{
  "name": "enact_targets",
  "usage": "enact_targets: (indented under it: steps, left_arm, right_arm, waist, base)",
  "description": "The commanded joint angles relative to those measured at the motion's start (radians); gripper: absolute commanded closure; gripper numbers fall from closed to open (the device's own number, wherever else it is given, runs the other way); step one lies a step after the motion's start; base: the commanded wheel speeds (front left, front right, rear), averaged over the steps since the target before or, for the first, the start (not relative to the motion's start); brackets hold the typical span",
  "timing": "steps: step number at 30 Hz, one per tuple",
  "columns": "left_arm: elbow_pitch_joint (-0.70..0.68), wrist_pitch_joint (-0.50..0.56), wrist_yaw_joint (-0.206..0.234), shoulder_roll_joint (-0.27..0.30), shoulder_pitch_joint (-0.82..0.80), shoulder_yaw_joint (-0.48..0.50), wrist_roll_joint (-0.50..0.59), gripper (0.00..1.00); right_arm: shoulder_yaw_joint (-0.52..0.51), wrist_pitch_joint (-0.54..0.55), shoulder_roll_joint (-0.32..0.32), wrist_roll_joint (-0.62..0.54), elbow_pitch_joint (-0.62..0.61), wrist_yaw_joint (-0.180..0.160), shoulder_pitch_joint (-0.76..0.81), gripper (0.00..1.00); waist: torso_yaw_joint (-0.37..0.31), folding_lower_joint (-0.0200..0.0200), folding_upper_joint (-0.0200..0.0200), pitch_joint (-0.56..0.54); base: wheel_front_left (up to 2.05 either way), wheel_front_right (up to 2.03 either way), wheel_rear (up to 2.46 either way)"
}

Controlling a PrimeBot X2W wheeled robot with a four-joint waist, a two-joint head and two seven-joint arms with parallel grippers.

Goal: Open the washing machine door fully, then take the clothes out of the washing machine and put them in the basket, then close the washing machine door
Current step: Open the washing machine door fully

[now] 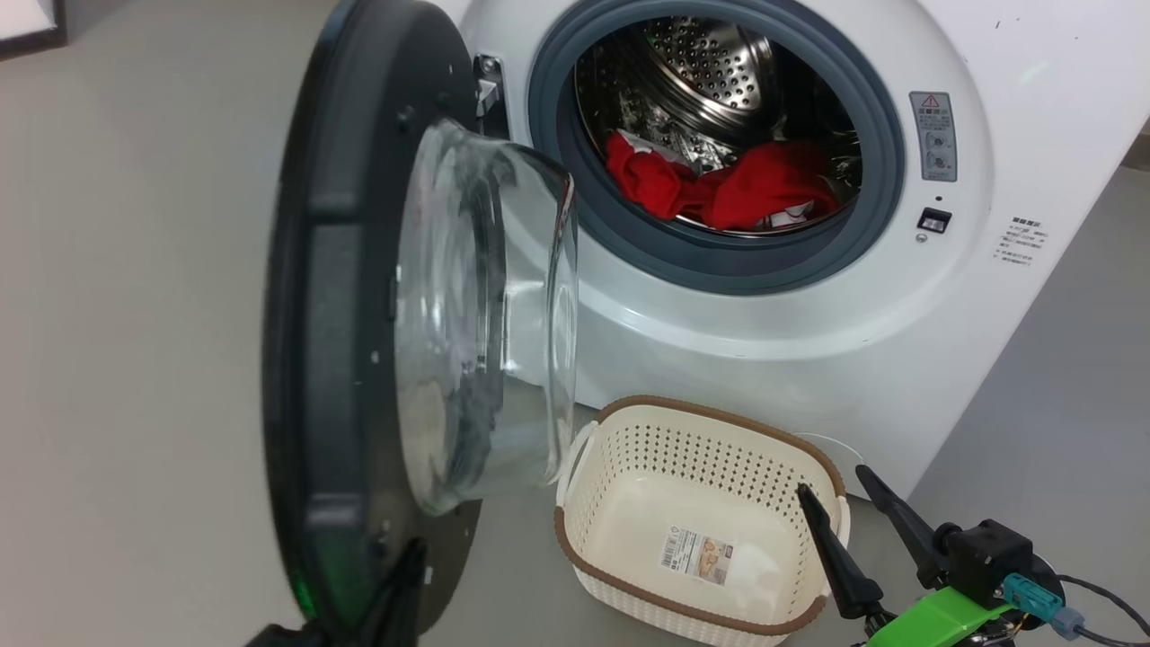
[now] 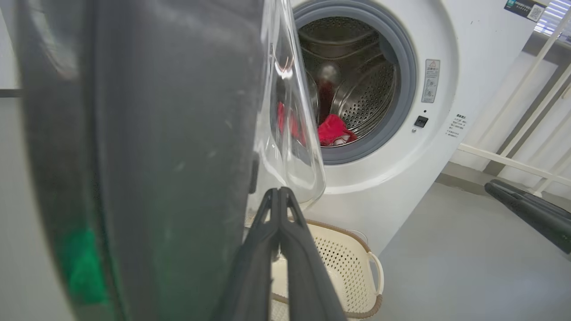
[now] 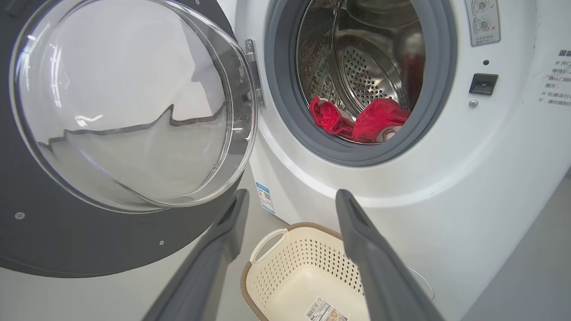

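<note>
The washing machine door (image 1: 332,314) stands swung out on its left hinge, black rim edge-on and glass bowl facing the white washing machine (image 1: 809,341). The red clothes (image 1: 728,184) lie low at the front of the steel drum. The cream basket (image 1: 719,415) sits on the floor below the opening, holding nothing but its sticker. My left gripper (image 1: 413,548) is shut with nothing in it. It sits at the door's lower inner edge, its tip (image 2: 279,191) just under the glass bowl. My right gripper (image 1: 833,481) is open over the basket's right end and points at the machine (image 3: 293,196).
Grey floor (image 1: 135,359) stretches left of the door and right of the machine. A white railing (image 2: 513,160) stands at the far right in the left wrist view. The door latch socket (image 1: 934,219) is on the machine's right front.
</note>
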Motion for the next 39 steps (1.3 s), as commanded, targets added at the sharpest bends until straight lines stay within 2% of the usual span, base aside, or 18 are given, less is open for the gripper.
enact_targets:
  steps: [1,9,18,22,39]
  left_arm:
    - [-0.024,-0.004,0.025,0.027,-0.033,0.068,-0.011,1.00]
    - [-0.005,-0.015,0.046,0.073,-0.054,0.151,-0.033,1.00]
    - [0.078,-0.040,0.060,0.139,-0.112,0.259,-0.062,1.00]
    - [0.172,-0.061,0.058,0.183,-0.166,0.302,-0.056,1.00]
    - [0.519,-0.110,0.019,0.258,-0.405,0.372,-0.009,1.00]
  right_arm:
    - [0.026,-0.012,0.000,-0.008,-0.026,0.002,-0.012,0.00]
    - [0.032,-0.012,0.000,-0.013,-0.026,0.002,-0.016,0.00]
    - [0.029,-0.012,-0.006,-0.014,-0.028,0.002,-0.025,0.00]
    - [0.030,-0.012,-0.006,-0.015,-0.028,0.002,-0.030,0.00]
    - [0.030,-0.012,-0.027,-0.018,-0.025,0.002,-0.050,0.00]
  waist:
    - [0.005,0.0000,0.0000,0.003]
    - [0.011,0.0000,0.0000,0.011]
    - [0.009,0.0000,0.0000,0.021]
    - [0.004,0.0000,0.0000,0.027]
    - [-0.028,0.0000,0.0000,0.068]
  base:
    - [0.00,0.00,0.00]
    - [0.00,0.00,0.00]
    - [0.00,0.00,0.00]
    - [0.00,0.00,0.00]
    - [0.00,0.00,0.00]
